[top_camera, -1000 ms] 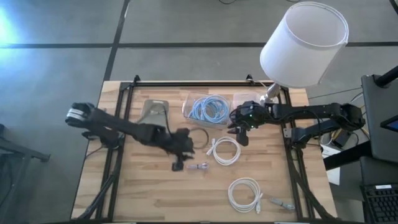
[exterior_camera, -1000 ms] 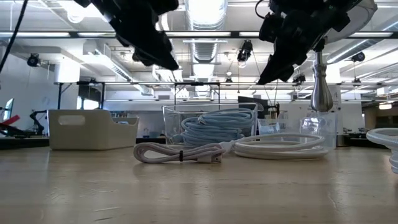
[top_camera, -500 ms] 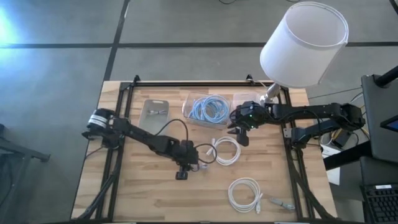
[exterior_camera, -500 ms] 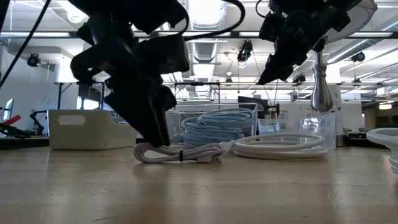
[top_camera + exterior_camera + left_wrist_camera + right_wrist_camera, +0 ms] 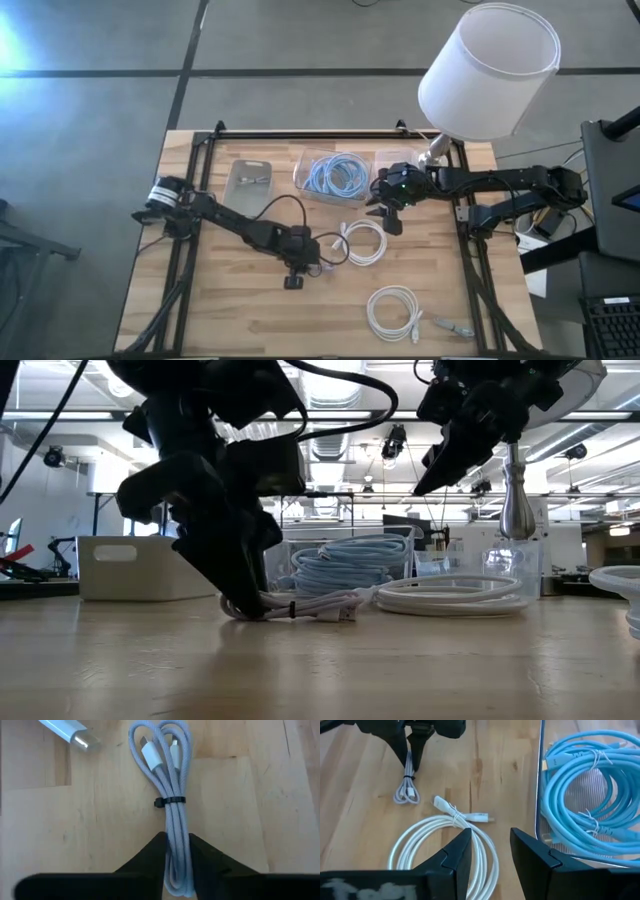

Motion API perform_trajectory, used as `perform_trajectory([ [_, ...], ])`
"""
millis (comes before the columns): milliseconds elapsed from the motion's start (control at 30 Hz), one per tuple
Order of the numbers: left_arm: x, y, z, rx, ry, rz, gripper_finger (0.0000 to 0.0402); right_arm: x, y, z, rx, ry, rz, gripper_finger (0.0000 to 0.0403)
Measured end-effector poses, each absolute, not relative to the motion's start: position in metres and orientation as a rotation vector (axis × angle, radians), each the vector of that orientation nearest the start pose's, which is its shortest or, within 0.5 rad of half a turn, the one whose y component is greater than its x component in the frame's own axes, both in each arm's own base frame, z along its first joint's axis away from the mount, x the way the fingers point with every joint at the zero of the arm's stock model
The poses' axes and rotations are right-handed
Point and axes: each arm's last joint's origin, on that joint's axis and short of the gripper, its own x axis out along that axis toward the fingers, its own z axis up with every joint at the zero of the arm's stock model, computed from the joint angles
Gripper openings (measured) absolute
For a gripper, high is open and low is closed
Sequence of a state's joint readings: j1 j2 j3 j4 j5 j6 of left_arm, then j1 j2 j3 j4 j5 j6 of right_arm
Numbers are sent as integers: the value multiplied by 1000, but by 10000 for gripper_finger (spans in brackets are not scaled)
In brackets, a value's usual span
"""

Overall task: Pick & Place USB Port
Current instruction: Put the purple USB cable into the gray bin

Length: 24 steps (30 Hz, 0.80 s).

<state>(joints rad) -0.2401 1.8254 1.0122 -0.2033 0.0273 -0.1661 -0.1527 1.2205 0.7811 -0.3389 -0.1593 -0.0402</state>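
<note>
The USB cable (image 5: 172,795) is a short grey-white bundle tied with a black band (image 5: 170,801), its plugs at the far end. It lies flat on the wooden table (image 5: 230,300), left of centre. My left gripper (image 5: 177,857) is down at the table and shut on the bundle's looped end (image 5: 245,608). The low view shows the rest of the bundle (image 5: 310,606) lying to the gripper's right. My right gripper (image 5: 487,855) hangs open above the table's far right, over a white cable coil (image 5: 445,850), and touches nothing. My left gripper pinches the bundle's looped end (image 5: 177,852), the one away from the plugs, between its two fingers (image 5: 152,857), one on each long side. The fingers slant down from the table's left. The whole bundle lies flat on the table.
A clear bin holding blue cables (image 5: 335,175) and a grey tray (image 5: 248,180) stand at the far side. One white coil (image 5: 362,243) lies just right of the bundle and another (image 5: 393,312) near the front. A lamp (image 5: 490,70) stands at the far right corner.
My left gripper has come down to the table, tipping steeper, and now stands at the cable bundle's left end. The bundle has stayed where it lay.
</note>
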Motion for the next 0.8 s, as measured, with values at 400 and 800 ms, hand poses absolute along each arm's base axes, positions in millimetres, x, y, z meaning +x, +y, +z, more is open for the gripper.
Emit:
perform_trajectory([
  [400,299,-66,203,129,1025,89,36,243,-33,234,68,768,27,132],
  [800,209,-28,266,282,1207,314,35,243,-33,234,72,762,25,137],
])
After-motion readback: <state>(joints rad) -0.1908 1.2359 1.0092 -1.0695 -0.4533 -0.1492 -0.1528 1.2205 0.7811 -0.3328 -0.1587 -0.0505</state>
